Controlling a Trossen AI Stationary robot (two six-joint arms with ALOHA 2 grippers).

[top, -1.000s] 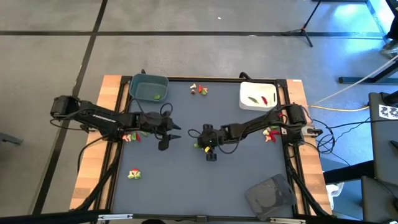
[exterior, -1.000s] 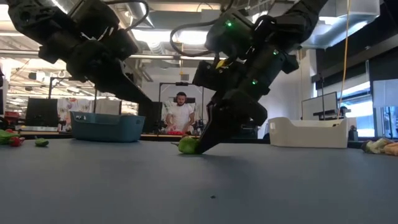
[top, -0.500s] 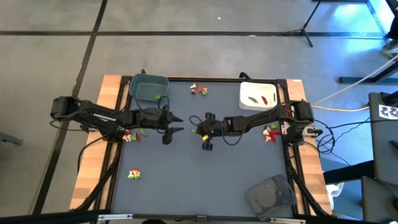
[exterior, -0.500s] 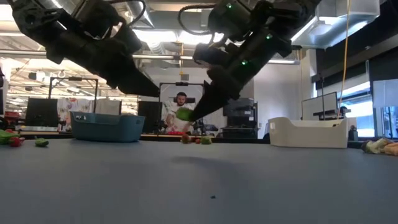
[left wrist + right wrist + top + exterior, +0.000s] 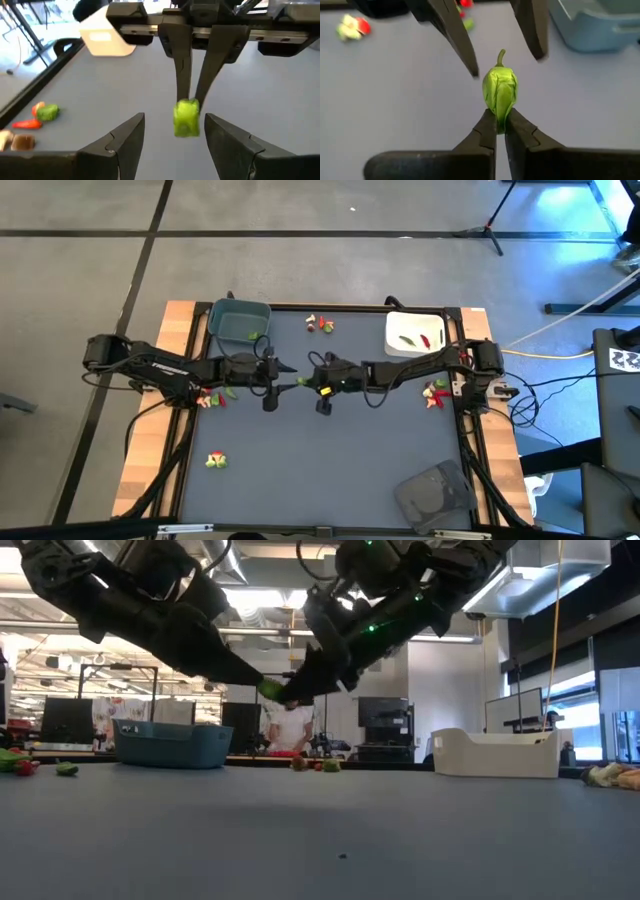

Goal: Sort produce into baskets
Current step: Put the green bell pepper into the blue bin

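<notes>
Right end effector [image 5: 500, 131] pinched tight on a small green pepper [image 5: 500, 91], held in mid-air above the desk [image 5: 330, 470] near its middle, stem pointing away from the fingers. Left end effector [image 5: 175, 137] spread wide, tips facing the pepper and flanking it on either side without touching; nothing held. Seen from above, both arms stretched toward each other along one line, meeting just short of the desk's centre, pepper [image 5: 300, 380] between the two sets of tips.

Behind the left arm, blue-grey tub [image 5: 239, 319] at the far left corner, one green piece inside. White tub [image 5: 415, 332] at the far right corner, red and green pieces inside. Between the tubs, at the far edge, a small cluster of red, green and tan produce [image 5: 319, 324]. More red and green pieces [image 5: 213, 397] under the left arm by the left edge, another little heap [image 5: 216, 460] nearer the front left. Mixed pile [image 5: 434, 393] beside the right arm's base. Dark grey tray [image 5: 434, 493] at the front right corner, sitting askew.

Beyond the desk, in the low view, a person [image 5: 290, 726] partly hidden behind the meeting fingertips.
</notes>
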